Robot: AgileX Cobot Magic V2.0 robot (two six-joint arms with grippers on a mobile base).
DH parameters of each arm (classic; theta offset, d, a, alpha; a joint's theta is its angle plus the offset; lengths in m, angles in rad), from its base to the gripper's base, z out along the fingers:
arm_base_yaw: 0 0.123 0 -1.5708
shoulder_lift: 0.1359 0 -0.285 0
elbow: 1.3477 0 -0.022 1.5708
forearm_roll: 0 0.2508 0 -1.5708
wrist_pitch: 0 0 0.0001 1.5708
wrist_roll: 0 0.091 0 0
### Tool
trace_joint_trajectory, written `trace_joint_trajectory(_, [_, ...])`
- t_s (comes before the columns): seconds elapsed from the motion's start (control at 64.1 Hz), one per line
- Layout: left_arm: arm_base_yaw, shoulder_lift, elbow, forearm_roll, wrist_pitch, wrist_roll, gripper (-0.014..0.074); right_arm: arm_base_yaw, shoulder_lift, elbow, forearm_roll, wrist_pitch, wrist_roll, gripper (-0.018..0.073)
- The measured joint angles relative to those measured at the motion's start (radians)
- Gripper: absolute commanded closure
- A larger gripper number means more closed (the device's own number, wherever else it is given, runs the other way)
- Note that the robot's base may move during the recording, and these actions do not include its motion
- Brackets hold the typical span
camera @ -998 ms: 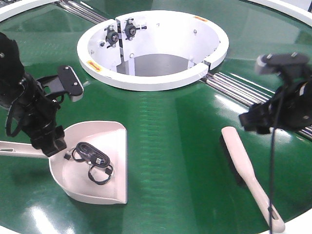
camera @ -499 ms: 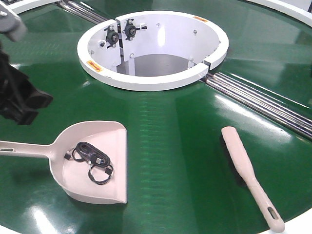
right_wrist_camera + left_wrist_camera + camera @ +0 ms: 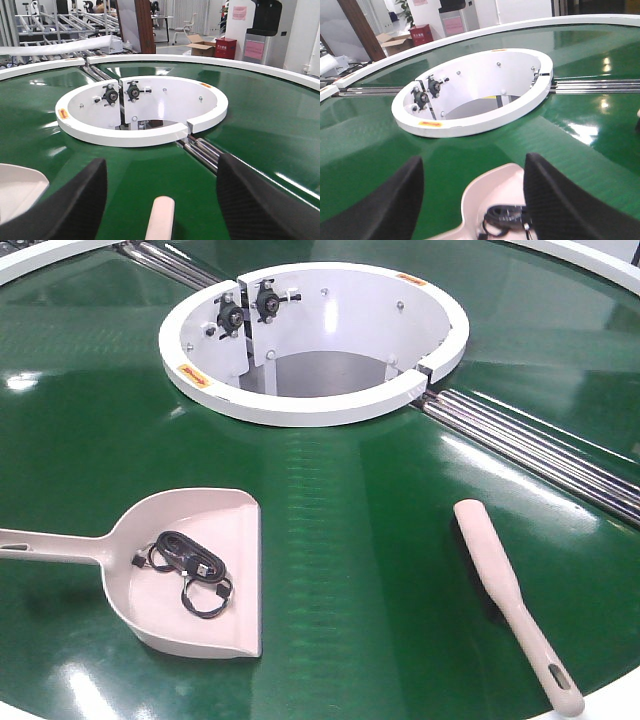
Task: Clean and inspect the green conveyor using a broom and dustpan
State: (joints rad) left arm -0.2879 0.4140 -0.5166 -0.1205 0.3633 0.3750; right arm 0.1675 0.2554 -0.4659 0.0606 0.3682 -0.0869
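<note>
Pink dustpan [image 3: 215,530] holding black cable [image 3: 190,570], pink broom [image 3: 505,595] apart on glossy green conveyor [image 3: 360,530]; both grippers' fingers spread, empty

Neither arm appears in the front view. Each wrist camera shows its own end effector: the left end effector [image 3: 472,200] and the right end effector [image 3: 162,200] both have dark textured fingers spread wide apart, holding nothing.
</note>
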Motion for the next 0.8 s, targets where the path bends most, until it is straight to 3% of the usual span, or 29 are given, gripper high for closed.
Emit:
trace_joint_trajectory(0.172, [0.0,-0.107,0.218,0.0,-0.083,-0.017,0.0201,0.0,-0.047,0.177,0.0,-0.165,-0.018,0.0107])
trace_joint_trajectory(0.328, [0.0,-0.136,0.294,-0.018,-0.213,-0.11,0.026,0.0,-0.048,0.269,0.0,-0.264,-0.025,0.0127])
trace_joint_trajectory(0.421, [0.0,-0.136,0.294,-0.021,-0.216,-0.129,0.04,0.0,-0.048,0.279,0.0,-0.283,-0.025,0.0238])
trace_joint_trajectory(0.515, [0.0,-0.136,0.294,-0.021,-0.206,-0.133,0.0588,0.0,-0.048,0.279,0.0,-0.285,-0.025,0.0438])
trace_joint_trajectory(0.577, [0.0,-0.136,0.294,-0.021,-0.2,-0.133,0.0605,0.0,-0.048,0.279,0.0,-0.283,-0.025,0.0578])
trace_joint_trajectory(0.795, [0.0,-0.136,0.294,-0.021,-0.21,-0.133,0.0604,0.0,-0.048,0.279,0.0,-0.283,-0.025,0.0568])
